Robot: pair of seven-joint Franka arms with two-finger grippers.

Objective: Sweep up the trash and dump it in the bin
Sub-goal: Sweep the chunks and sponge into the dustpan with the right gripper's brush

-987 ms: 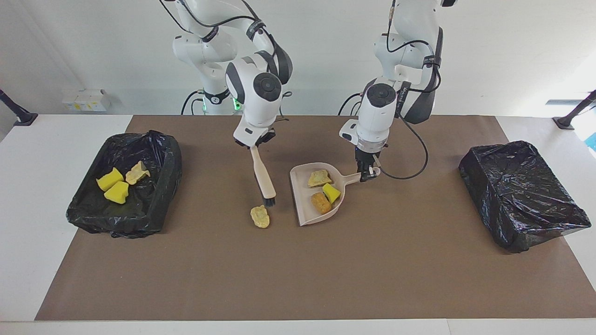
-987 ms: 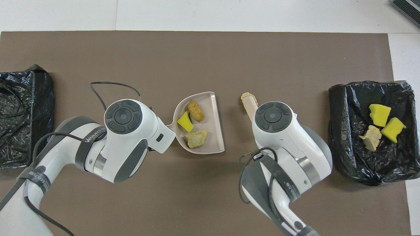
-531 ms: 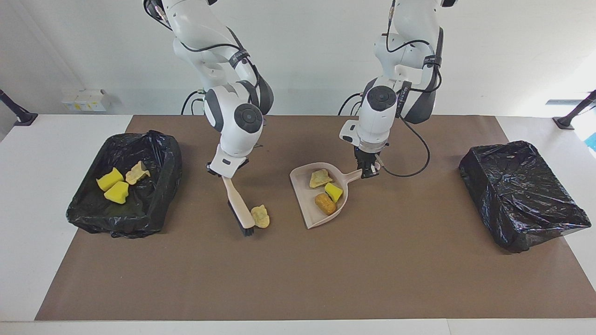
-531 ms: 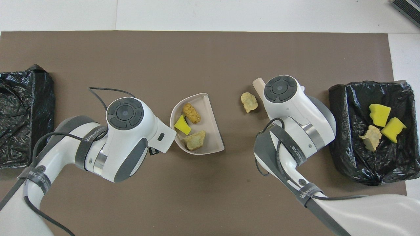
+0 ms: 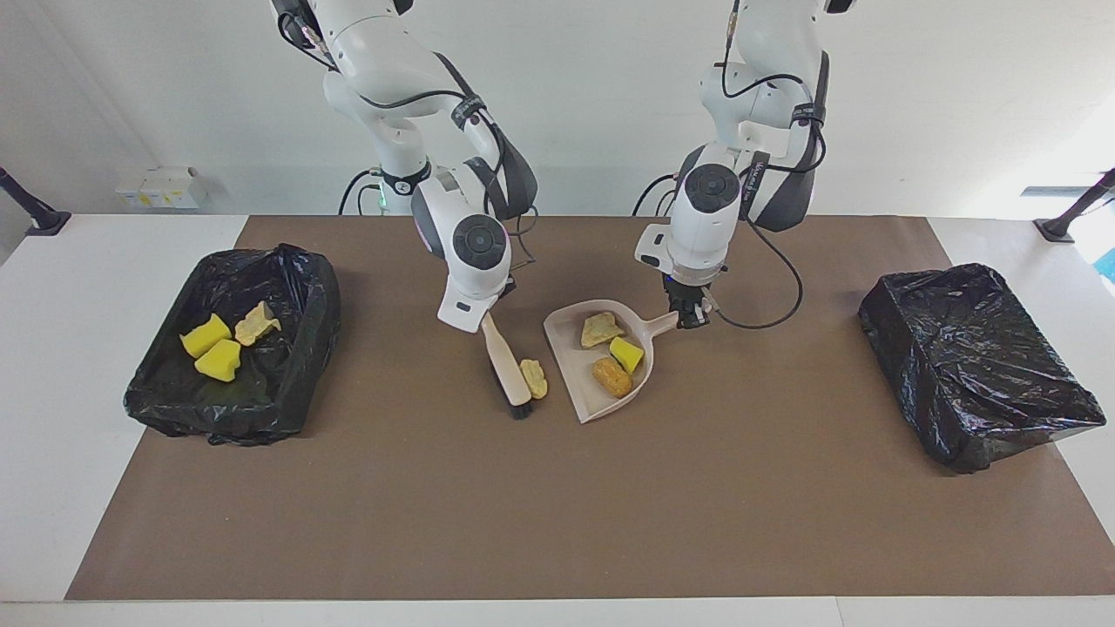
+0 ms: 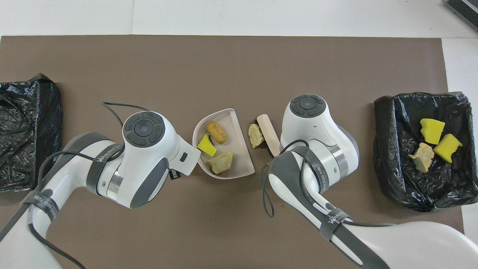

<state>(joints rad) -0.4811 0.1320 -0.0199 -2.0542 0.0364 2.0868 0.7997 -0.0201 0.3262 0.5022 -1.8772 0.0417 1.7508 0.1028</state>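
My right gripper [image 5: 482,318] is shut on the handle of a beige brush [image 5: 507,366], whose dark bristles rest on the brown mat. One tan piece of trash [image 5: 533,379] lies between the bristles and the open mouth of the beige dustpan [image 5: 568,359]. My left gripper [image 5: 691,318] is shut on the dustpan's handle. Three pieces lie in the pan: tan [image 5: 600,330], green-and-yellow [image 5: 626,354] and orange-brown [image 5: 612,377]. From overhead, the brush [image 6: 269,129] and the loose piece [image 6: 255,135] sit beside the pan [image 6: 239,153]. The bin [image 5: 314,305] toward the right arm's end holds three pieces.
A second black-lined bin [image 5: 976,357] stands toward the left arm's end of the table, seen overhead at the mat's edge [image 6: 26,130]. The brown mat [image 5: 557,505] covers the table's middle. A cable [image 5: 766,322] loops from my left wrist.
My right arm swung the brush round the loose piece, then swept it toward the dustpan, up to its mouth. The dustpan turned slightly in my left gripper.
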